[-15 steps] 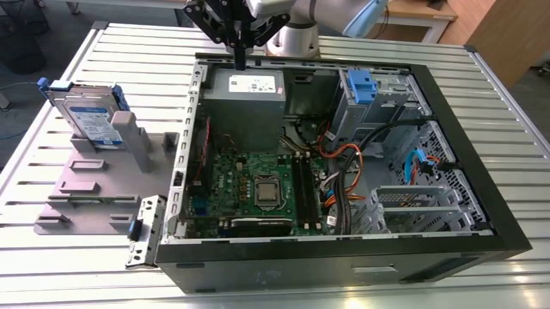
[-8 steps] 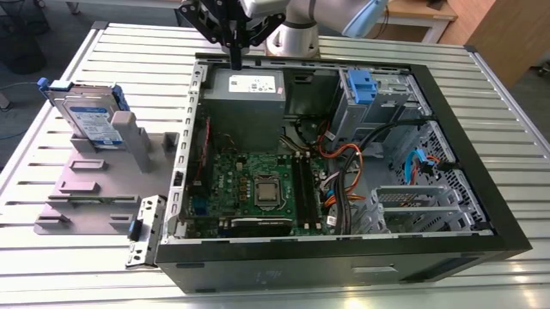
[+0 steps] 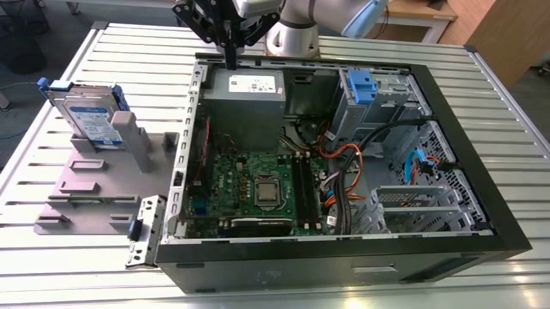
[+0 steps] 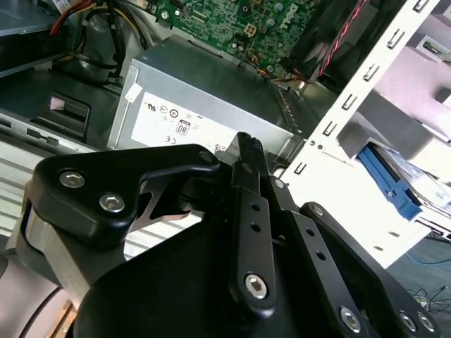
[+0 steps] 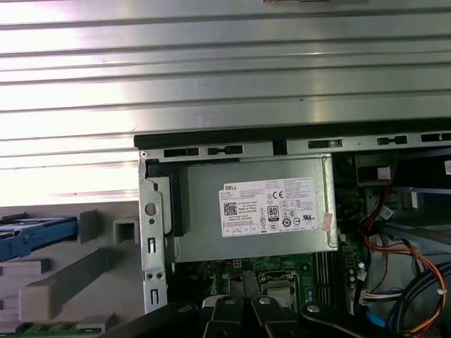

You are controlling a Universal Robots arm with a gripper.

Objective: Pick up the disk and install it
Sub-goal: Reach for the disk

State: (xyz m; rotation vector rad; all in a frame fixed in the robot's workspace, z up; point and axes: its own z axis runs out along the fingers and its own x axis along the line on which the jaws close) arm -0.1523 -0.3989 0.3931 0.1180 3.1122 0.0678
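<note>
Hovering at the rim of the open computer case (image 3: 344,270), I see that it holds a grey power supply (image 3: 249,106), a green motherboard (image 3: 257,187), a blue-latched drive cage (image 3: 365,96) and loose cables (image 3: 344,154). Outside the case, on the exterior view's left, a grey fixture (image 3: 86,193) holds the disk (image 3: 90,119) standing on edge in a slot. My gripper (image 3: 231,59) carries nothing. My fingers (image 4: 248,162) are pressed together over the case's power-supply corner.

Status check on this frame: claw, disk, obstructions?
Claw shut, empty, above the case back edge near the power supply. Disk upright in stand outside the case, untouched. Path between looks open.
</note>
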